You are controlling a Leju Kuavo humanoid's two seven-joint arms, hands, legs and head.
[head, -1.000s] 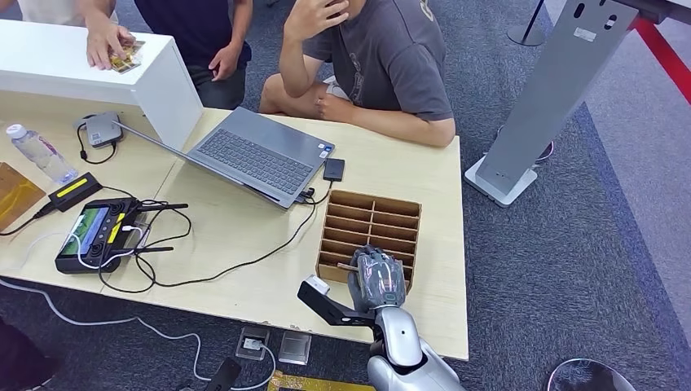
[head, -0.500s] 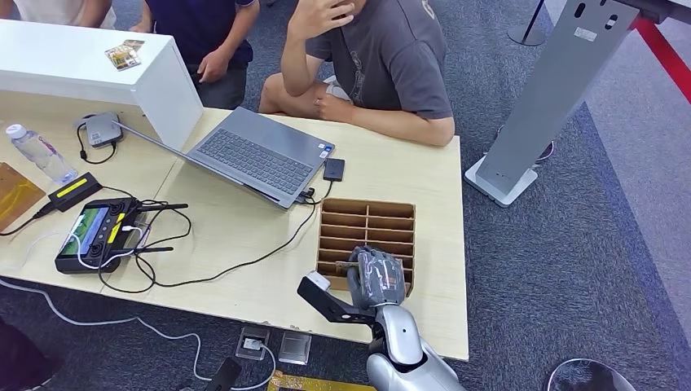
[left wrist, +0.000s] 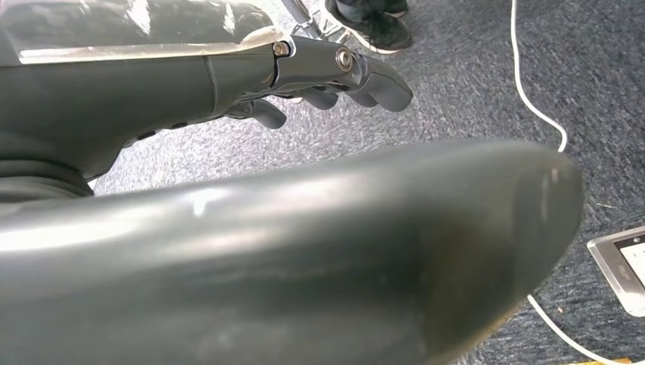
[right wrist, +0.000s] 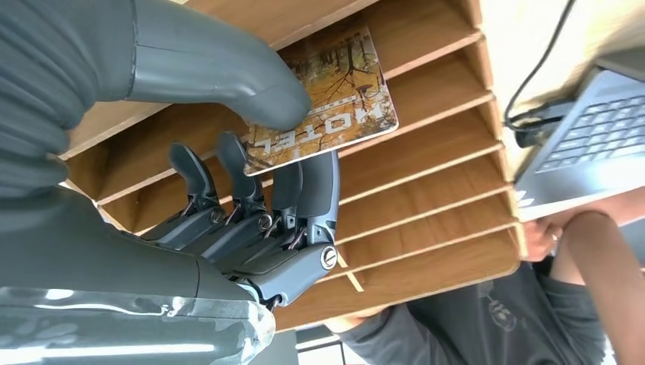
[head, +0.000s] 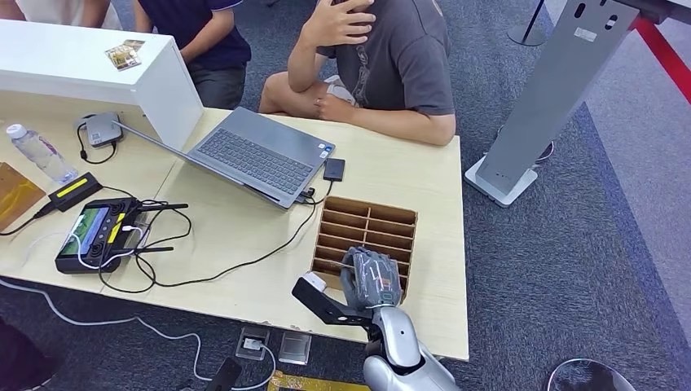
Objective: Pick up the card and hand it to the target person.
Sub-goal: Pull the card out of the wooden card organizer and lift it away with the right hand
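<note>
Card [right wrist: 328,99] with an autumn picture and the word HOTEL, pinched between thumb [right wrist: 220,76] and dark fingers [right wrist: 304,190] of the right hand [head: 373,277], just above the wooden slotted box [head: 358,220] and near its front slots. Judged as just lifted or almost free of the slot; not sure whether its far edge touches a divider. Grasp done, then; lifting clear and handing over not yet done. Beyond the hand, across the table [head: 424,179], a seated person in a grey shirt [head: 399,65], leaning on the table edge, probably the receiver. Further to the hand's left, an open laptop [head: 253,155] and a controller with screen [head: 94,232]. Left hand [left wrist: 304,76] hanging over grey carpet, fingers extended, holding nothing.
</note>
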